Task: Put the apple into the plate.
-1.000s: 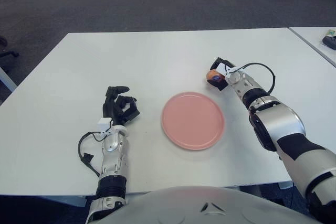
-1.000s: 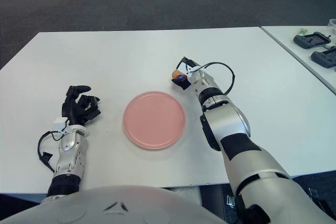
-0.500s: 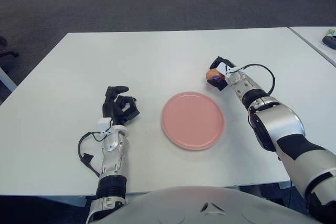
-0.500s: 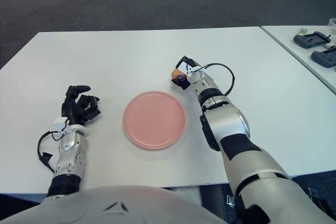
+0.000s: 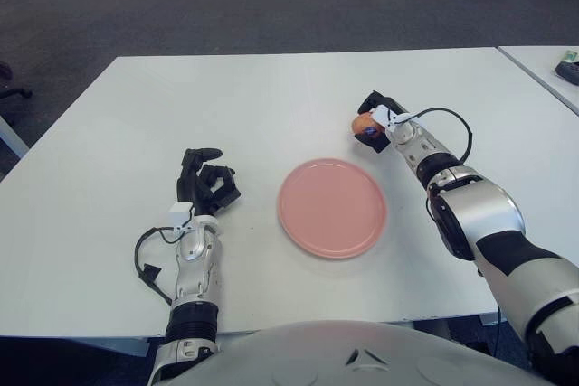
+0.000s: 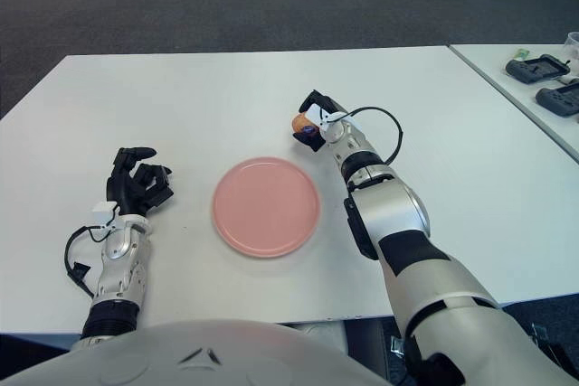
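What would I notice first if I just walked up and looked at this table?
Probably the big pink plate in the middle of the white table, with nothing on it. Next, the robot's right hand just beyond the plate and to its right, with its fingers wrapped around a small orange apple. The left hand shows to the left of the plate, fingers curled and holding nothing.

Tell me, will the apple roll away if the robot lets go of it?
Probably: the apple looks round and the table flat. The right hand wraps it, so it seems firm, not squishy. The plate rim may stop it.
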`<state>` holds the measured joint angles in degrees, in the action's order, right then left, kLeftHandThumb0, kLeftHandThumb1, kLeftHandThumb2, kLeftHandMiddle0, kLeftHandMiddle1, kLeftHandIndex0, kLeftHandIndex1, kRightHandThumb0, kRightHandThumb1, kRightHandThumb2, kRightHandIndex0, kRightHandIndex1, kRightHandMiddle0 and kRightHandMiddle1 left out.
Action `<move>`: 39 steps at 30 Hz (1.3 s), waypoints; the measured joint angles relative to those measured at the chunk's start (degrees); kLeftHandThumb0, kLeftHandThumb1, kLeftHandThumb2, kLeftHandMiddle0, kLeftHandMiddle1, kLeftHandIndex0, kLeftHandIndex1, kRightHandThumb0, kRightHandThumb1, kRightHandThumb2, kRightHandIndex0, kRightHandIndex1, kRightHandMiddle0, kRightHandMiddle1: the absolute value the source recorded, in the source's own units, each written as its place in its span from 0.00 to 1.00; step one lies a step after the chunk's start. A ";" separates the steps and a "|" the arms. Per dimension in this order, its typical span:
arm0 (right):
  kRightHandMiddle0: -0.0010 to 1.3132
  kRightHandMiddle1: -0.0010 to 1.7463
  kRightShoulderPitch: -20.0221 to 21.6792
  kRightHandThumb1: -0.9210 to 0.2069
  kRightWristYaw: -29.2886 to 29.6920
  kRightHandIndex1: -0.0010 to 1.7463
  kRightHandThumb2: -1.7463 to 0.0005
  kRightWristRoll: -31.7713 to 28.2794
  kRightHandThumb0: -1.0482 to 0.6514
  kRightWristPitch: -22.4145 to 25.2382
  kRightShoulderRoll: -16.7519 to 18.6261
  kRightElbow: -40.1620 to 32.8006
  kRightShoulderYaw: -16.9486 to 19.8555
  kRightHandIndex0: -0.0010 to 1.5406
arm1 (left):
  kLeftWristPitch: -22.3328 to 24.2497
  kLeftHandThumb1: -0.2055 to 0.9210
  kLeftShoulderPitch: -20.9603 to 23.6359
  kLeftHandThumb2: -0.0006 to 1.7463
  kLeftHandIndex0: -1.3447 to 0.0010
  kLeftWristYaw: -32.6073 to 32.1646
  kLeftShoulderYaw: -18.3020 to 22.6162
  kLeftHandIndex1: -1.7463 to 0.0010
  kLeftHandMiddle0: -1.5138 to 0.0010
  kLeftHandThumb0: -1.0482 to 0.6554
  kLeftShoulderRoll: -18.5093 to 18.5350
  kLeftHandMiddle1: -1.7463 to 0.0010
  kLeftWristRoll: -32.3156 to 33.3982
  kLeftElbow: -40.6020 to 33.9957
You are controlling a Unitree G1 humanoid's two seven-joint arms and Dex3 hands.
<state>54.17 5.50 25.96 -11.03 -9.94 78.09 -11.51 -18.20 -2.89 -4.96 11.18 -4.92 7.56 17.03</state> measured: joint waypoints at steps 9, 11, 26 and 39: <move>0.44 1.00 0.42 0.77 -0.06 0.94 0.09 -2.67 0.62 -4.79 -0.36 -1.77 2.35 0.55 | 0.20 0.50 0.04 0.74 0.73 0.00 -0.03 0.00 0.63 0.61 0.05 0.00 -0.02 -0.06; 0.44 1.00 0.62 0.77 0.08 0.94 0.08 -2.93 0.62 -5.71 -0.41 -2.19 2.67 0.56 | 0.18 0.50 0.05 0.74 0.73 0.01 -0.03 0.00 0.63 0.61 0.01 0.00 0.04 -0.07; 0.45 1.00 0.66 0.79 -1.09 0.94 0.08 -4.91 0.62 -13.69 -1.42 -7.69 3.31 0.56 | 0.09 0.52 0.49 0.72 0.73 0.01 0.12 0.01 0.64 0.61 -0.13 0.00 0.71 0.34; 0.53 1.00 -6.10 0.90 -16.87 0.92 0.01 -10.94 0.62 -20.41 -3.52 -21.42 3.21 0.62 | -0.33 0.50 1.06 0.73 0.69 0.23 0.25 0.03 0.63 0.61 -0.10 0.00 1.28 1.27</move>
<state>48.07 -11.37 15.02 -31.43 -13.46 56.67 -8.30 -18.53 -1.83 -4.73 11.43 -5.02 8.84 18.29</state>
